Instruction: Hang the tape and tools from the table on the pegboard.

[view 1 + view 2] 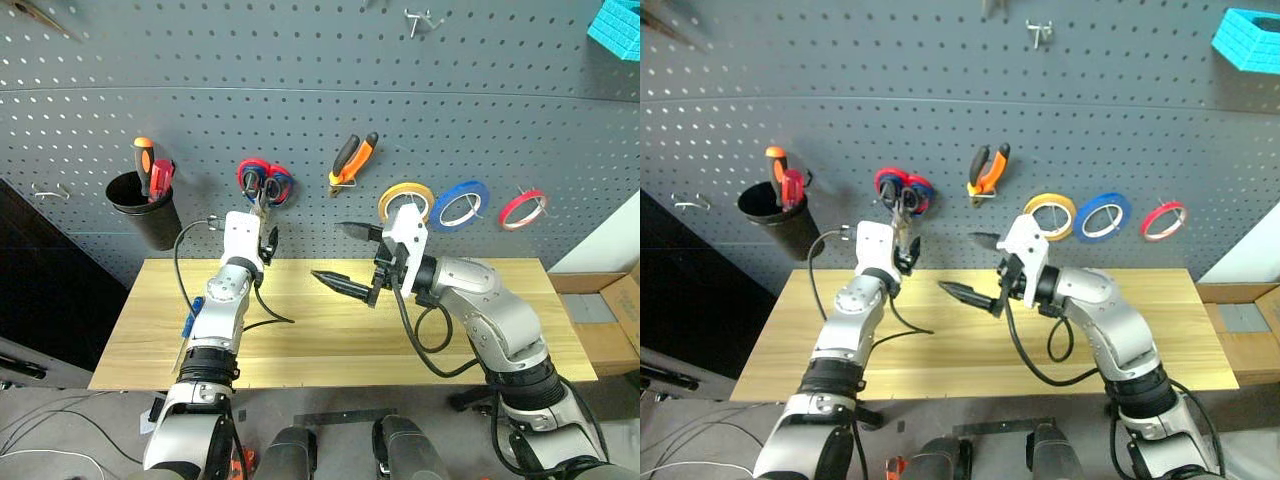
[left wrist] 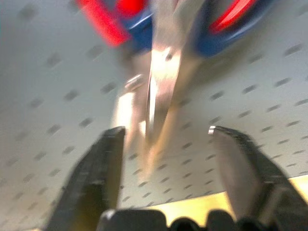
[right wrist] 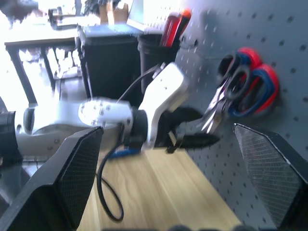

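Two arms work above the table [image 1: 330,345]. Left gripper [image 1: 268,243] is nearer the job: its fingers stand wide, straddling the blade tips of the red-and-blue-handled scissors [image 3: 226,89] without visibly clamping them. The scissors hang at 12 o'clock from those fingers, long axis vertical, handles up. Judged next move: withdraw straight off the pegboard [image 1: 300,80]. Right gripper [image 1: 342,257] is empty, its fingers wide, aimed at 9 o'clock. Farther at 3 o'clock hang the pliers [image 1: 354,160] and yellow tape [image 1: 405,200].
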{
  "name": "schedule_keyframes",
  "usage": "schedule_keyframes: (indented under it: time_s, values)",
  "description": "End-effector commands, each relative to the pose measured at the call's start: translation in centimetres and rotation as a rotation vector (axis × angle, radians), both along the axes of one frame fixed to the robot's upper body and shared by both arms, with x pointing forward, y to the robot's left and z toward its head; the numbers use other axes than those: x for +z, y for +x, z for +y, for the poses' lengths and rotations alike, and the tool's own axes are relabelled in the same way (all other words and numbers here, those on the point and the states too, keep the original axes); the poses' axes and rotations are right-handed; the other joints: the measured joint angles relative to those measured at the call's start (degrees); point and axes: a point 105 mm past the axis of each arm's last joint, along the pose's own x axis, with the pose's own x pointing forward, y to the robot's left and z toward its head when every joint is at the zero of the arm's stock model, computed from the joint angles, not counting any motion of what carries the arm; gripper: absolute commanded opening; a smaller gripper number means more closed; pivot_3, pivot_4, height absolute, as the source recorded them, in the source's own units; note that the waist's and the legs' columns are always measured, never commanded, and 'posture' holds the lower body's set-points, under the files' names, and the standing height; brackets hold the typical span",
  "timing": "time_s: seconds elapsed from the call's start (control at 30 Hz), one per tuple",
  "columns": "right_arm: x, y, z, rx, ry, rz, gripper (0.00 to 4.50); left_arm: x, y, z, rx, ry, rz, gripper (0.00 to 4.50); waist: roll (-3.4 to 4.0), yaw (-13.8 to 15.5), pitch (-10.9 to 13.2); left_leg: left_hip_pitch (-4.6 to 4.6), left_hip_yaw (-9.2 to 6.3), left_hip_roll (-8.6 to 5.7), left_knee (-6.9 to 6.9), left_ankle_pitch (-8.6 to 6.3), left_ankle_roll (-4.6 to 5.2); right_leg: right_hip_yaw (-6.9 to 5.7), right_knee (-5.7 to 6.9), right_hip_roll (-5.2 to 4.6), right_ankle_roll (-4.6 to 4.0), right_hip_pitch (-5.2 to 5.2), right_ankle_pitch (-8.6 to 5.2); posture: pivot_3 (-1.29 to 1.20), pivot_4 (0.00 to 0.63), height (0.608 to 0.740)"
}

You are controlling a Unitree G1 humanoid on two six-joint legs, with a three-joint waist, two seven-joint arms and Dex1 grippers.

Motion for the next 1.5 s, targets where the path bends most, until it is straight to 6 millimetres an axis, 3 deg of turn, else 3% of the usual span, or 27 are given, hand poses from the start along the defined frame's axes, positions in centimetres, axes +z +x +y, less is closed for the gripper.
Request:
schedule_keyframes:
  time_s: [0.03, 0.27, 0.4, 0.57, 0.77, 0.9, 1.17, 1.27, 1.5]
  values:
    - [0.2, -0.4, -0.2, 0.019, 0.001, -0.004, 4.50, -3.4, -2.2, 3.4, 0.080, -0.002, 0.201, 3.94, 0.01, -0.2, 0.0, 0.01, 0.00, 0.00, -0.01, 0.00, 0.00, 0.01, 0.02, 0.01, 0.00, -0.01, 0.00, -0.04, 0.145, 0.740]
    - [-2.1, -0.9, 0.0, 0.044, -0.022, 0.076, 4.50, -6.0, -5.3, 7.3, 0.145, -0.117, 0.422, 3.94, 0.00, 0.6, 0.0, -0.05, -0.10, 0.05, 0.01, 0.00, -0.03, -0.10, 0.00, -0.03, -0.01, -0.04, 0.00, -0.02, 0.146, 0.740]
    - [-2.9, -1.3, 0.5, 0.069, -0.056, 0.089, 4.50, -6.0, -5.7, 9.1, 0.166, -0.110, 0.506, 3.94, -0.02, 0.5, 0.0, 0.01, -0.11, 0.02, 0.02, -0.01, -0.03, -0.11, 0.02, -0.04, 0.00, 0.02, 0.00, -0.01, 0.149, 0.740]
    - [-3.3, -1.6, 0.6, 0.084, -0.080, 0.094, 4.50, -6.4, -6.3, 10.0, 0.195, -0.132, 0.588, 3.94, -0.03, 0.4, 0.0, 0.00, -0.11, 0.02, 0.00, -0.01, -0.04, -0.10, 0.00, -0.05, 0.00, 0.00, 0.00, -0.01, 0.148, 0.740]
    - [-3.6, -1.9, 0.8, 0.097, -0.098, 0.095, 4.50, -9.1, -6.9, 9.8, 0.187, -0.163, 0.678, 3.94, -0.03, 0.3, 0.0, 0.01, -0.11, 0.03, -0.02, -0.02, -0.06, -0.09, 0.02, -0.05, 0.00, -0.03, 0.00, -0.02, 0.146, 0.740]
    - [-3.7, -2.0, 0.8, 0.103, -0.108, 0.094, 4.50, -9.8, -6.5, 10.2, 0.206, -0.170, 0.684, 3.94, -0.06, 0.4, 0.0, 0.00, -0.11, 0.02, -0.02, -0.02, -0.06, -0.09, 0.01, -0.08, 0.00, -0.04, 0.00, -0.02, 0.148, 0.740]
    - [-6.3, -2.4, 0.2, 0.094, -0.283, 0.099, 4.50, -10.9, -6.5, 10.9, 0.226, -0.161, 0.719, 3.94, -0.07, 0.4, -0.1, 0.03, -0.11, -0.01, -0.02, -0.02, -0.06, -0.14, 0.03, -0.18, 0.00, -0.01, 0.00, -0.04, 0.160, 0.740]
    - [-7.0, -2.5, 0.0, 0.096, -0.322, 0.125, 4.50, -11.3, -7.0, 10.8, 0.210, -0.157, 0.752, 3.43, -0.07, 0.3, -0.1, 0.05, -0.10, -0.02, -0.02, -0.02, -0.06, -0.12, 0.03, -0.18, 0.00, 0.01, 0.00, -0.04, 0.161, 0.740]
    - [-8.0, -2.2, 0.0, 0.083, -0.368, 0.140, 4.50, -9.7, -7.2, 10.8, 0.172, -0.151, 0.715, 1.16, -0.08, 0.1, -0.1, 0.05, -0.09, 0.00, -0.03, -0.02, -0.05, -0.09, 0.05, -0.17, 0.00, -0.01, 0.00, -0.02, 0.158, 0.740]
